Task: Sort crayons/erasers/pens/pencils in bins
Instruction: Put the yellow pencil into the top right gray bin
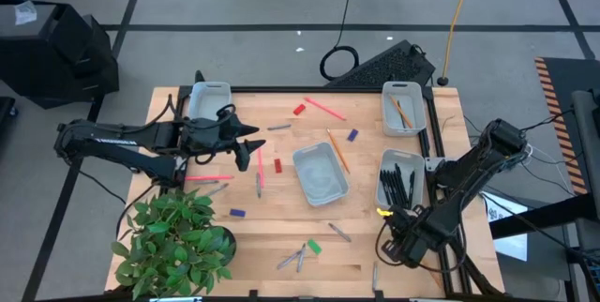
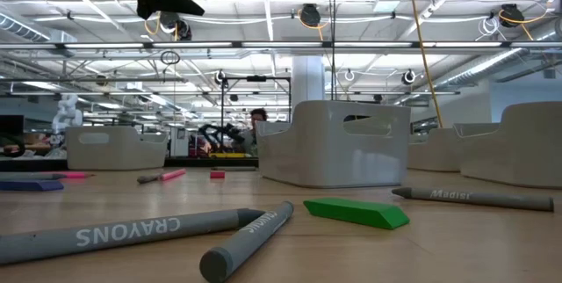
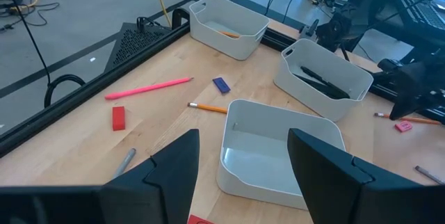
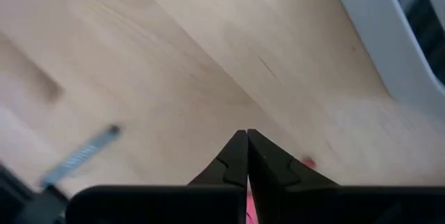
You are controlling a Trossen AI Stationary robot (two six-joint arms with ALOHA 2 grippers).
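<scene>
The left gripper [image 1: 251, 143], fingers spread apart, hangs above scattered pink pencils [image 1: 260, 173] and a red eraser block [image 1: 278, 165] beside the empty pale grey-blue plastic bin [image 1: 321, 173], while the right gripper [image 4: 247, 156], pinched together, hovers near the bin of black pens [image 1: 397, 183].

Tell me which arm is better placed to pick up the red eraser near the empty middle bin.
The left. Its open claw hangs close to the red eraser, while the right claw, shut, is low at the table's near right corner, beyond the middle bin.
</scene>
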